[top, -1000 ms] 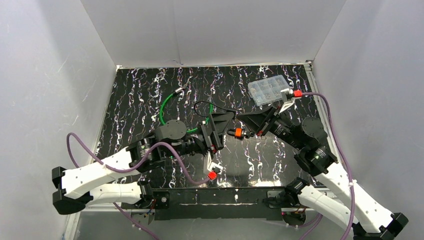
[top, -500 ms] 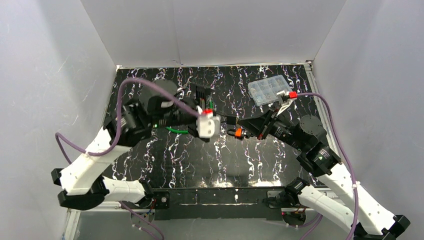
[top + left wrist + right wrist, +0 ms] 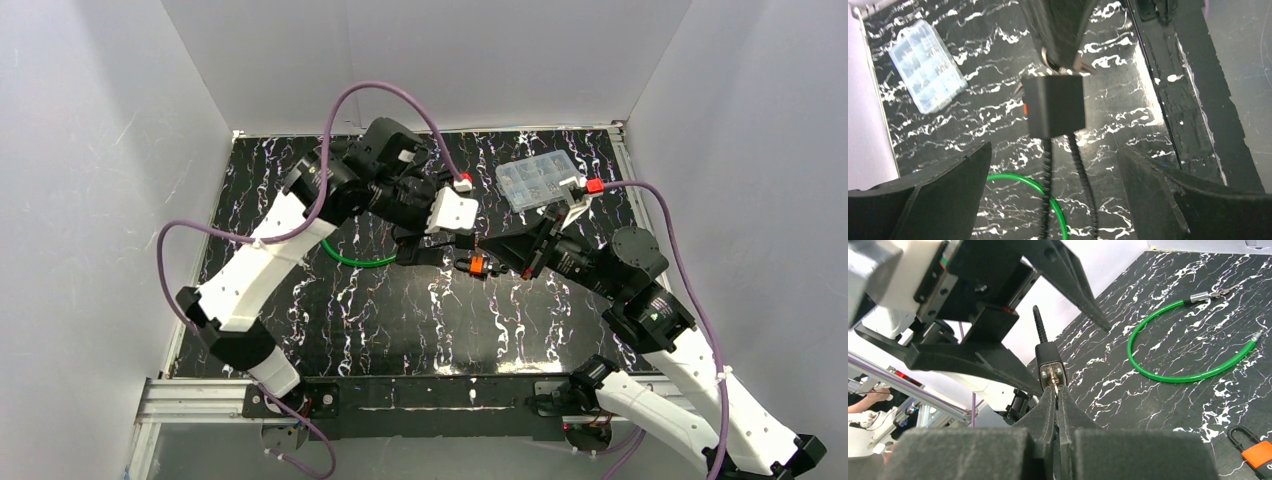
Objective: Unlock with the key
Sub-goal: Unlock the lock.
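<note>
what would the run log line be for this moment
right gripper: shut on key, key at keyhole of black lock | left gripper: open, fingers either side of black lock, not touching

Nothing legible in the scene

From where I stand, no word, number, brand or sign can be read. The black lock body (image 3: 1053, 105) at mid-table turns a plain, unmarked face to the left wrist camera. The clear compartment box (image 3: 538, 181) at the far right of the table carries no label that I can make out. The orange padlock (image 3: 1257, 454) is cut off at the frame's edge, and its face is too small to read. Only a sliver of the key (image 3: 1053, 383) shows at the tips of the right gripper (image 3: 1054, 390), with no marking visible on it.
</note>
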`<state>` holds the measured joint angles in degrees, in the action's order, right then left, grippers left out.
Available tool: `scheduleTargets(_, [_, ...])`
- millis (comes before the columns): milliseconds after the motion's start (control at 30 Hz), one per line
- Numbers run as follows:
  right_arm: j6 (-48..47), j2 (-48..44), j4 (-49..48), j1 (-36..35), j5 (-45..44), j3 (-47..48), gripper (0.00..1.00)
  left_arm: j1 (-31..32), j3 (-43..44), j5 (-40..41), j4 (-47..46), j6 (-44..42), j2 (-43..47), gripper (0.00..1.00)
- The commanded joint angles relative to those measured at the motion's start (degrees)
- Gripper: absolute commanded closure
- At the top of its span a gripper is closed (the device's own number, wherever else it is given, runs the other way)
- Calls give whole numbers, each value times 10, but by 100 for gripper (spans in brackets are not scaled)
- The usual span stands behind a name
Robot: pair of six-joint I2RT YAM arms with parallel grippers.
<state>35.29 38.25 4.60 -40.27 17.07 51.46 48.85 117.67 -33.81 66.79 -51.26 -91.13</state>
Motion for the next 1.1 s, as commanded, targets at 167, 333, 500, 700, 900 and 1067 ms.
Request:
scheduleTargets(167, [0, 3, -39, -4, 22, 18, 99, -13, 97, -95, 95, -25, -32, 42])
scheduleTargets(333, [-1, 2, -52, -6, 19, 10, 99, -11, 88, -96, 88, -14, -29, 52])
scheduleTargets(500, [-9, 9, -66, -17, 18, 10, 99, -8, 72, -95, 67, -4, -25, 89])
scheduleTargets(700, [-30, 19, -71, -48, -1, 12, 99, -5, 61, -93, 65, 1, -20, 90])
scheduleTargets(900, [-53, 35, -63, -66, -13, 15, 99, 3, 43, -85, 40, 13, -4, 100])
scheduleTargets(1067, [-69, 59, -48, -67, -8, 19, 99, 19, 38, -74, 17, 28, 7, 100])
